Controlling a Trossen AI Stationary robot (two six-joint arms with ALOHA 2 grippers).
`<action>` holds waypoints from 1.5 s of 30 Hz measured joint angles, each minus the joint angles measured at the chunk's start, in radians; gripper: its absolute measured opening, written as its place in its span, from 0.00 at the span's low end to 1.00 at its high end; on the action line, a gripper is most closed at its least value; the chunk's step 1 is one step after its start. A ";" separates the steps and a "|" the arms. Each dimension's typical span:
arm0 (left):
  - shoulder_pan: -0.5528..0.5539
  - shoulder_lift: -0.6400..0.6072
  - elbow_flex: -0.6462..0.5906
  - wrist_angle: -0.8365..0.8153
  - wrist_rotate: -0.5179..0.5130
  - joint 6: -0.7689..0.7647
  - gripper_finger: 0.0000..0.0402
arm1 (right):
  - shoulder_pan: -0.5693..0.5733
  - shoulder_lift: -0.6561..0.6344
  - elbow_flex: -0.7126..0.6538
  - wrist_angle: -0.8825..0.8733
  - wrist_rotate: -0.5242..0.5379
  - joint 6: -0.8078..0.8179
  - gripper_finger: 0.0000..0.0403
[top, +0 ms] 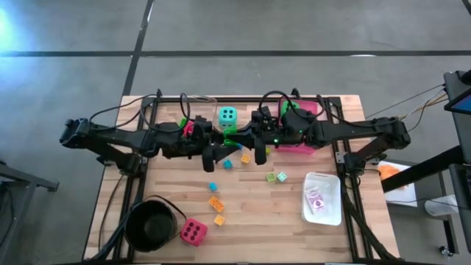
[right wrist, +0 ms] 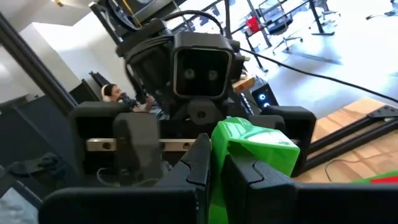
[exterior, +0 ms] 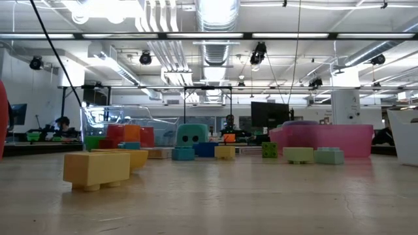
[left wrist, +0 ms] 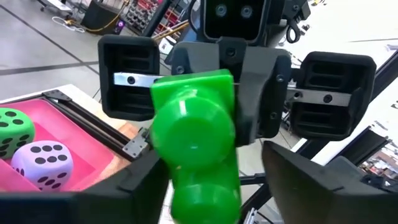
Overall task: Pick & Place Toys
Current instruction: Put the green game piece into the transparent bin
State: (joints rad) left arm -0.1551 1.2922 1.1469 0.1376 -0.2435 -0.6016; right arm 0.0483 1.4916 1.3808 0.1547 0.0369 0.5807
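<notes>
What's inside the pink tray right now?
The left wrist view shows a green soft die and a purple soft die in the pink plastic tray. The rest is covered by the arms overhead.

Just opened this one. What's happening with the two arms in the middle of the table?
The arms meet above the table's middle over a green block, apparently a handover. The right gripper is shut on the green block, while the left gripper stands around it with its fingers apart. The pink tray already holds a green die and a purple die. A teal die, a pink-red die and small blocks lie on the table.
</notes>
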 joint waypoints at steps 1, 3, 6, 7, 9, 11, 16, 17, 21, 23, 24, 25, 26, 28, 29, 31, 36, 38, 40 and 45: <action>0.001 0.000 0.000 0.000 0.005 -0.001 0.58 | 0.000 -0.001 0.000 0.003 -0.004 -0.002 0.03; 0.001 0.000 0.000 0.000 0.009 -0.010 0.50 | 0.000 -0.002 0.000 0.014 -0.014 -0.002 0.03; 0.001 0.000 0.000 -0.002 0.012 -0.022 0.40 | 0.000 -0.003 0.000 0.016 -0.018 -0.006 0.03; 0.001 0.000 0.000 -0.002 0.014 -0.024 0.37 | 0.000 -0.003 0.000 0.018 -0.018 -0.008 0.03; 0.001 0.000 0.000 -0.001 0.027 -0.024 0.33 | 0.000 -0.004 0.000 0.020 -0.018 -0.009 0.03; 0.002 0.000 0.000 -0.001 0.035 -0.027 0.33 | 0.000 -0.004 0.000 0.020 -0.021 -0.008 0.03; 0.002 0.000 0.000 0.000 0.041 -0.027 0.33 | 0.000 -0.004 0.000 0.022 -0.026 -0.006 0.04; 0.002 0.000 0.000 0.000 0.046 -0.027 0.33 | 0.000 -0.004 0.000 0.023 -0.025 -0.004 0.06; 0.002 0.000 0.000 0.000 0.054 -0.027 0.33 | 0.000 -0.004 0.000 0.026 -0.017 -0.003 0.17; 0.002 -0.003 0.000 0.000 0.056 -0.030 0.33 | 0.000 -0.004 0.000 0.026 -0.022 -0.003 0.24; 0.002 -0.006 0.000 -0.003 0.057 -0.031 0.33 | 0.000 -0.004 0.000 0.028 -0.032 -0.004 0.29; 0.002 -0.007 0.000 -0.004 0.057 -0.031 0.33 | 0.000 -0.005 0.000 0.028 -0.040 -0.003 0.33; 0.002 -0.011 0.000 -0.005 0.056 -0.031 0.33 | 0.000 -0.006 0.000 0.028 -0.046 -0.003 0.37; 0.002 -0.019 0.000 -0.015 0.056 -0.030 0.33 | 0.000 -0.006 0.000 0.029 -0.049 -0.003 0.46; 0.002 -0.026 -0.001 -0.024 0.054 -0.030 0.33 | 0.000 -0.008 0.000 0.028 -0.050 -0.003 0.50; 0.004 -0.037 -0.001 -0.040 0.054 -0.030 0.33 | 0.000 -0.010 0.000 0.024 -0.050 -0.003 0.57; 0.012 -0.079 -0.001 -0.109 0.054 -0.026 0.33 | 0.000 -0.023 0.000 0.002 -0.036 -0.003 0.70; 0.015 -0.102 -0.001 -0.136 0.058 -0.023 0.33 | -0.005 -0.032 0.000 -0.014 -0.028 -0.004 0.72; 0.021 -0.127 -0.001 -0.165 0.059 -0.018 0.33 | -0.009 -0.044 0.000 -0.047 -0.004 -0.004 0.74; 0.057 -0.191 0.000 -0.289 0.004 -0.009 0.33 | -0.018 -0.073 0.000 -0.139 0.028 0.013 0.74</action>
State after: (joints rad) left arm -0.0983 1.1014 1.1465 -0.1516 -0.2397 -0.6102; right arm 0.0307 1.4182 1.3804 0.0161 0.0649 0.5939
